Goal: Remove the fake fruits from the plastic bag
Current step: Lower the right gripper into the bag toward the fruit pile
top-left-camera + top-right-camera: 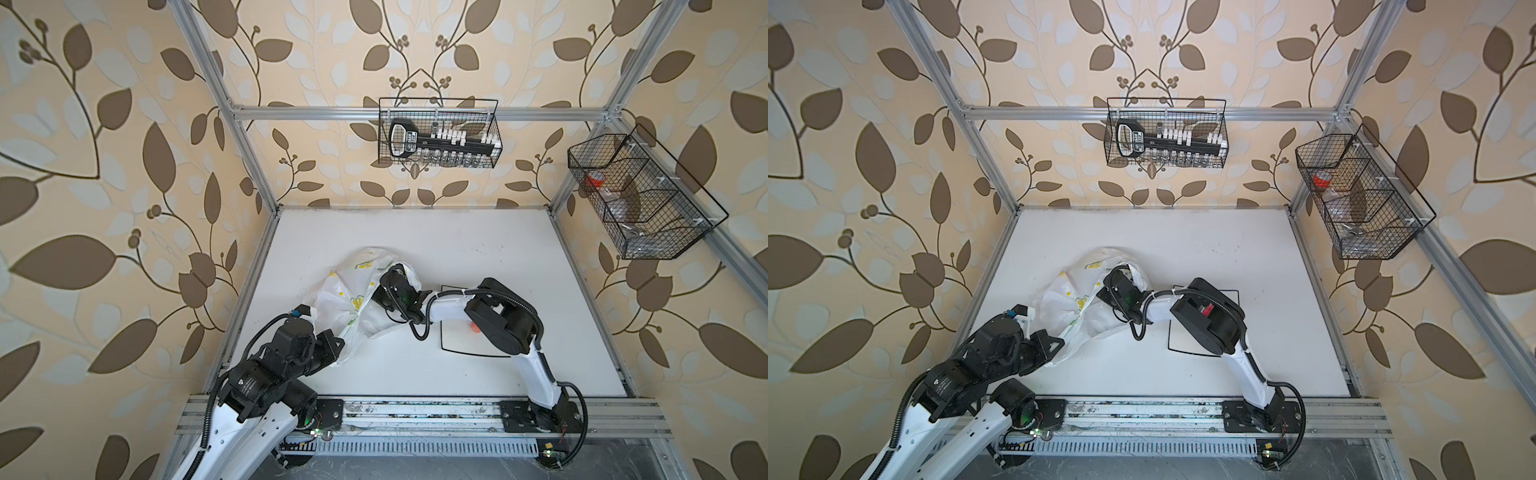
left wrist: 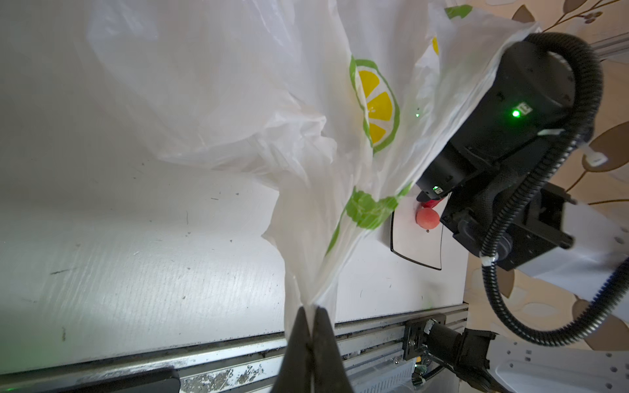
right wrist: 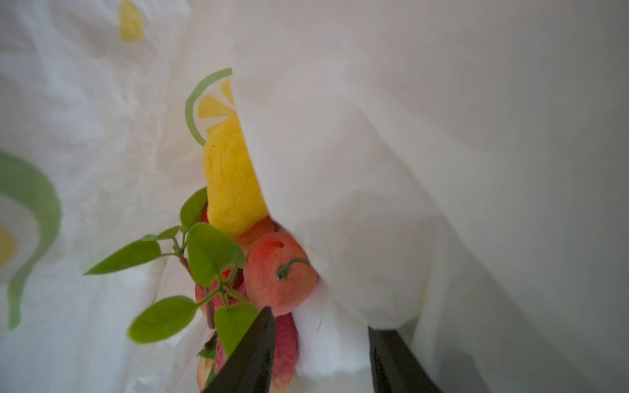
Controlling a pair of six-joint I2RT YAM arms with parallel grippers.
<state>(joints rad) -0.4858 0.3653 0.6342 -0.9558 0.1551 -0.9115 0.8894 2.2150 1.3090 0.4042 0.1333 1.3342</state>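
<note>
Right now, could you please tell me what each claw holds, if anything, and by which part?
The left claw pinches the plastic bag by a gathered, stretched end. The right claw stands open inside the bag, holding nothing.

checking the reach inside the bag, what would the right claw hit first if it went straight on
Most likely the red-pink apple just ahead of the open right claw, though a fold of the plastic bag crosses that line too; depth is unclear.
</note>
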